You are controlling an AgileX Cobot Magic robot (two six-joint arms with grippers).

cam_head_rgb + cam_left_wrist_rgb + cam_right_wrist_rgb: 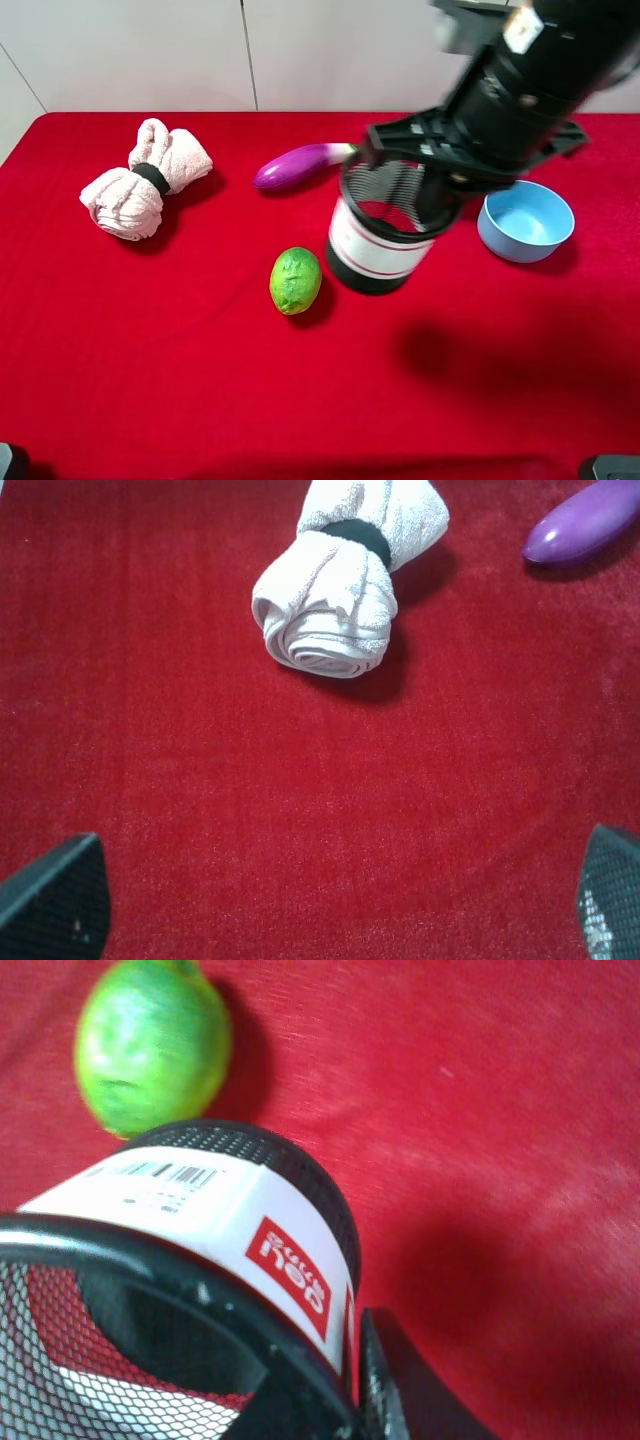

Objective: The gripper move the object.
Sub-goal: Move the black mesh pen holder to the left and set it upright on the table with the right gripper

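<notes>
The black wire-mesh cup (375, 245) with a white band and red stripes is right of the middle of the red cloth and leans to one side. My right gripper (435, 200) is shut on its rim, one finger inside the cup and one outside. In the right wrist view the cup (200, 1195) fills the lower left, with the outer finger (400, 1390) against its wall; the gripper (300, 1385) pinches the rim. My left gripper (330, 910) is open and empty over bare cloth; only its two fingertips show.
A green lime (295, 280) lies just left of the cup and also shows in the right wrist view (150, 1045). A purple eggplant (295, 165) lies behind the cup. A blue bowl (525, 220) stands to its right. A rolled pink towel (145, 180) lies at the far left.
</notes>
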